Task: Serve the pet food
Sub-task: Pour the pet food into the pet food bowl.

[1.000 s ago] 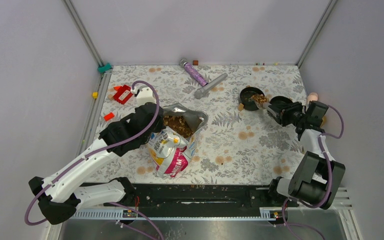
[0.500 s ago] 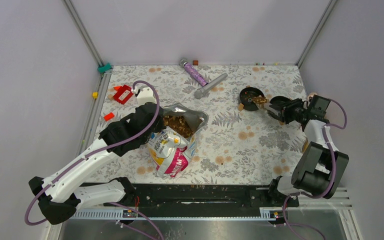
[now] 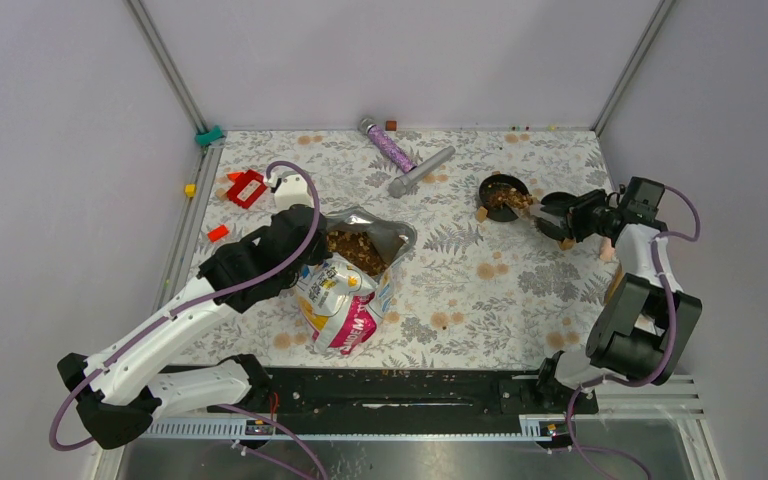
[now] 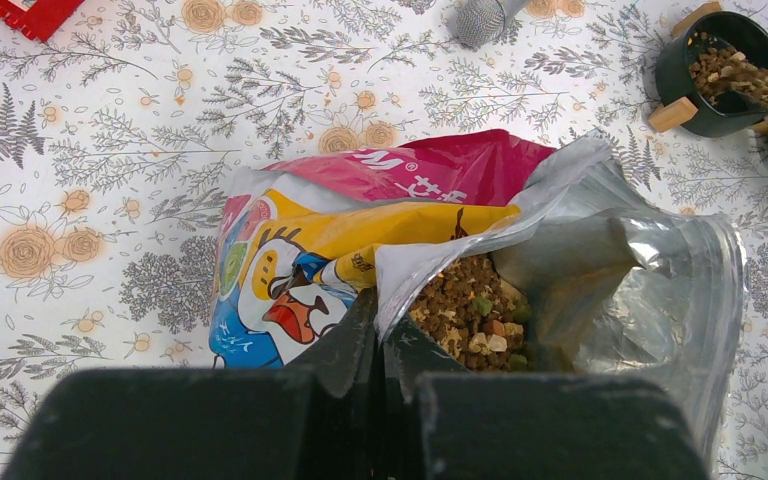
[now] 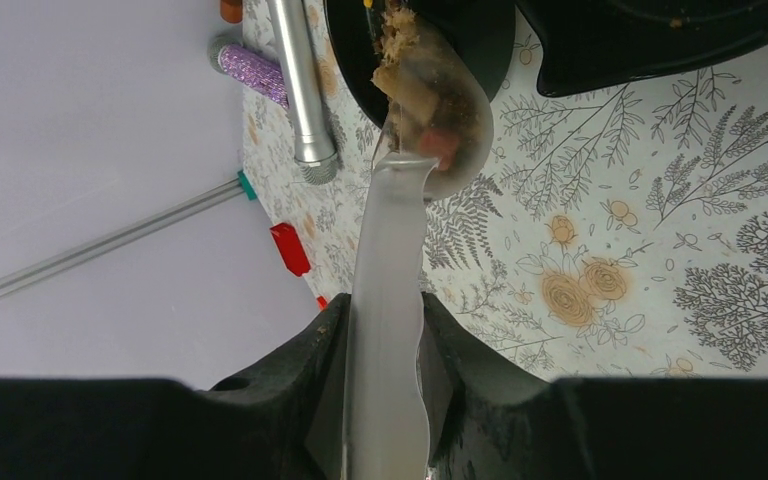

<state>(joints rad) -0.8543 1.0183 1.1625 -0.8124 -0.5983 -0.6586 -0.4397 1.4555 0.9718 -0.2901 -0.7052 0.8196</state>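
left gripper (image 4: 380, 335) pinched on the bag (image 4: 360, 215) rim, kibble (image 4: 470, 310) inside; magenta lettering unreadable. right gripper (image 5: 385, 345) clamps a scoop (image 5: 390, 240) with kibble over the bowl (image 3: 503, 195) toward the table's (image 3: 520, 290) far right corner.

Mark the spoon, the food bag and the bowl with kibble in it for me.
spoon (image 5: 388, 250), right wrist view, on its handle.
food bag (image 4: 380, 225), left wrist view, on the yellow printed front.
bowl with kibble (image 4: 672, 78), left wrist view, on its outer left wall.
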